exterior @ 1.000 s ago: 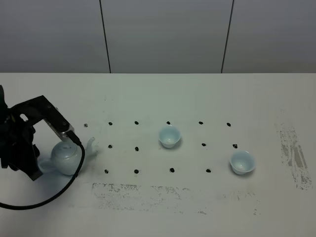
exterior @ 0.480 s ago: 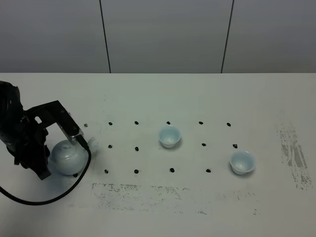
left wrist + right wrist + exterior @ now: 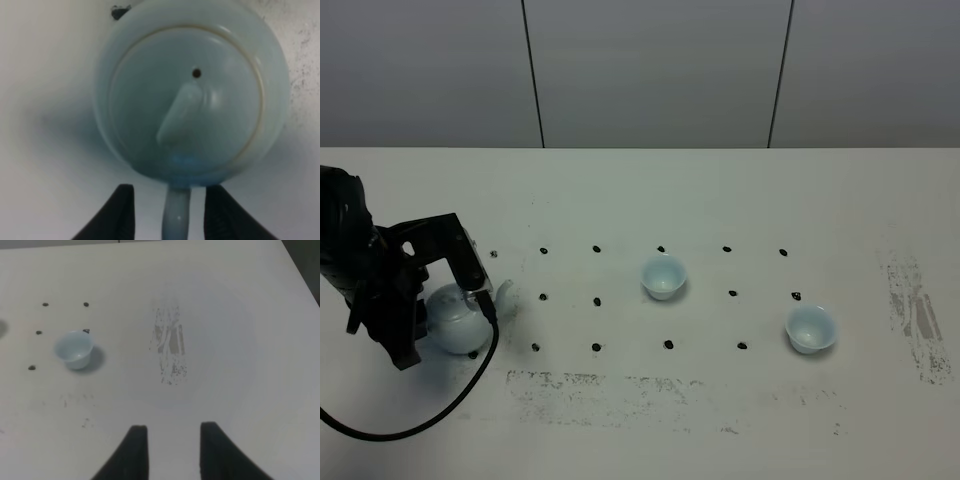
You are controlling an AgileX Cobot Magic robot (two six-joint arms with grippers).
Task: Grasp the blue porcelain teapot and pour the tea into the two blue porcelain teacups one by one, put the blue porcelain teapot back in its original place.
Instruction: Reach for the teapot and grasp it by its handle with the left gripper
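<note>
blue porcelain teapot (image 3: 192, 100) looks slick and fragile; loop handle (image 3: 176, 220) sits between the spread jaws of the left gripper (image 3: 170, 192), so pinch there; right gripper (image 3: 171, 429) jaws apart, empty

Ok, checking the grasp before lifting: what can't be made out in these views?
Left wrist: the frame edge cuts off the teapot handle; whether the left hand touches it is unclear.
Exterior high: the left arm hides that handle.
Tea level: hidden under the lid.
</note>
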